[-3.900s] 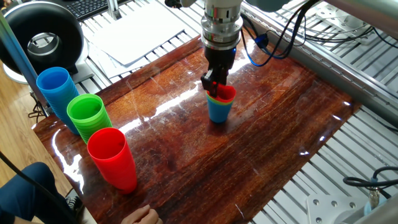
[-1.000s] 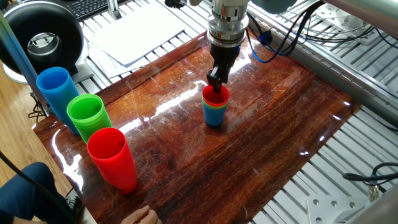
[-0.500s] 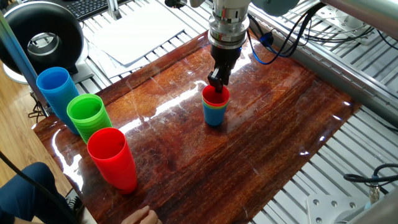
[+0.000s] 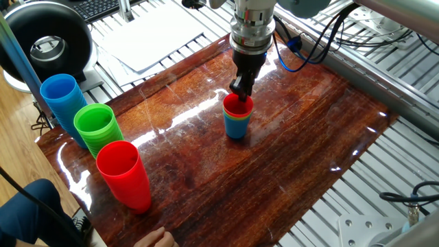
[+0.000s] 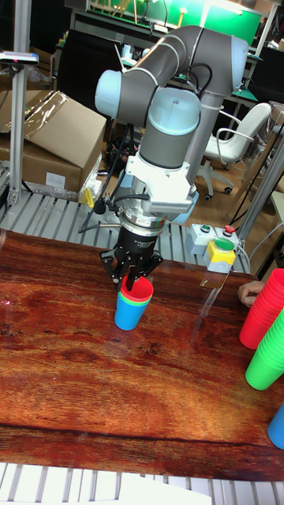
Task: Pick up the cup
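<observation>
The cup (image 4: 238,107) is small and red, nested on top of a green cup and a blue cup (image 4: 236,128) near the middle of the wooden table (image 4: 288,158). In the tall fixed view the same cup (image 5: 136,294) tops that little stack. My gripper (image 4: 238,90) points straight down over the cup's far rim, its fingers close together and pinching the rim. From the other side the gripper (image 5: 132,278) reaches just into the cup's mouth. The stack stands upright on the table.
Three taller cup stacks stand at the left edge: blue (image 4: 60,96), green (image 4: 96,127) and red (image 4: 125,173). A person's hand (image 4: 154,238) rests at the front edge. A black round device (image 4: 48,44) and white paper (image 4: 151,38) lie behind.
Over the last second nothing has visibly moved. About four seconds ago the red cup sat tilted in the stack with the gripper lower on it; now it sits level.
</observation>
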`<state>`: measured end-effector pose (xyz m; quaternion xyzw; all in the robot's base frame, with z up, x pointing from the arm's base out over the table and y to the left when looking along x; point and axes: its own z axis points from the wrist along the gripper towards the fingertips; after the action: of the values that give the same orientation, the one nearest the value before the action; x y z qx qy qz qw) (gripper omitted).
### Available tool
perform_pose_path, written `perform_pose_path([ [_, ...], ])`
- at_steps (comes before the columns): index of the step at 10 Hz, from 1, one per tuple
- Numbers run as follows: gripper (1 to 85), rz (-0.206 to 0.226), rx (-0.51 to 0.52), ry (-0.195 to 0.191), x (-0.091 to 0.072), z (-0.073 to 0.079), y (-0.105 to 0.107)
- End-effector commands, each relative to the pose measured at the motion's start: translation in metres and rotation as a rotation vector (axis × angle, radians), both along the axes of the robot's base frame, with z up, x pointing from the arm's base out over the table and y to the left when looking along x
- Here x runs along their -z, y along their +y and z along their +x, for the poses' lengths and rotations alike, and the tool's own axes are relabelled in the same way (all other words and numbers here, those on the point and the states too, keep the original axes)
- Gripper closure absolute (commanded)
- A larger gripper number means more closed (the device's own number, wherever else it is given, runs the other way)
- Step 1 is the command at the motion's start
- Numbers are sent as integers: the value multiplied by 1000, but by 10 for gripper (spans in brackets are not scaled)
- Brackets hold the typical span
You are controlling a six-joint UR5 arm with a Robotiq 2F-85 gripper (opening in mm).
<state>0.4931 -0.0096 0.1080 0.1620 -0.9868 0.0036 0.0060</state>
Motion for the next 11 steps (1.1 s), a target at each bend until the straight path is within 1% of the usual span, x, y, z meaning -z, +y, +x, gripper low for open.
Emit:
perform_pose_path([
  [1, 600, 9, 12, -2, -1, 0, 2],
  [3, 627, 9, 15, 0, -1, 0, 2],
  [5, 693, 12, 24, 7, -1, -2, 3],
  [8, 743, 15, 30, 14, -1, -3, 4],
  [11, 803, 30, 35, 21, -3, -4, 8],
])
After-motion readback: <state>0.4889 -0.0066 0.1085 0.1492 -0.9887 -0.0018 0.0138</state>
